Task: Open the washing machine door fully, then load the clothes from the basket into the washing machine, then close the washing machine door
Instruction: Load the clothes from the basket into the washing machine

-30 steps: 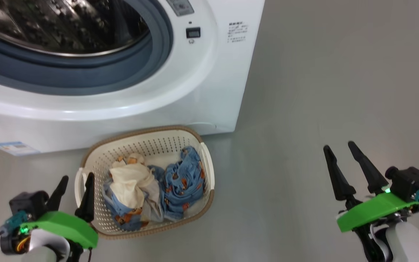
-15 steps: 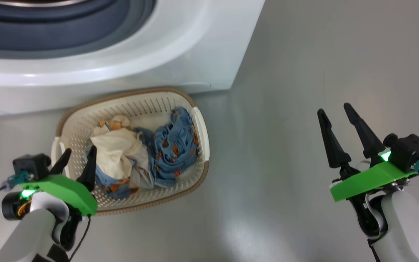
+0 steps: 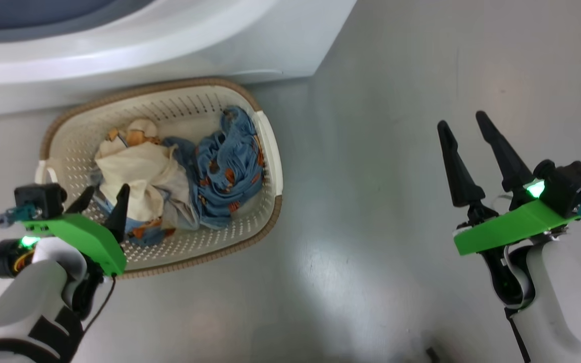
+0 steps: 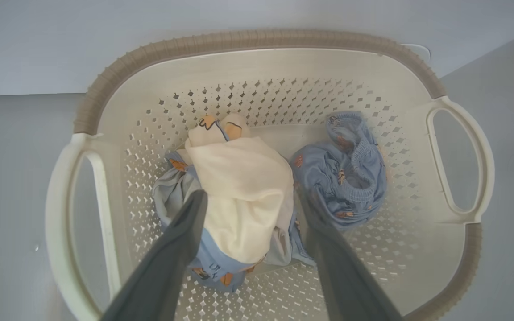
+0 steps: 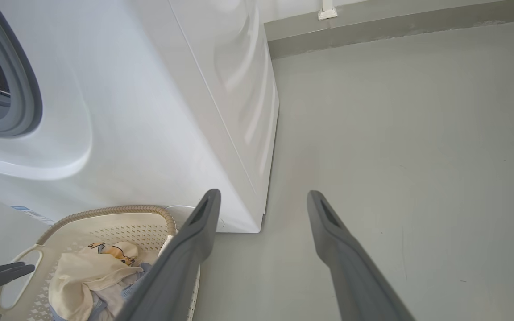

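Our left gripper [image 3: 107, 189] hangs over the near left part of the basket [image 3: 144, 91], its fingers spread wide either side of a cream garment and holding nothing. The basket sits on the grey floor [image 3: 371, 201], just in front of the white washer [image 3: 270, 40]. Inside lie the clothes [image 3: 210, 171], cream at left and blue print at right. Our right gripper [image 3: 461, 121], also spread and empty, hovers above the floor well to the right.
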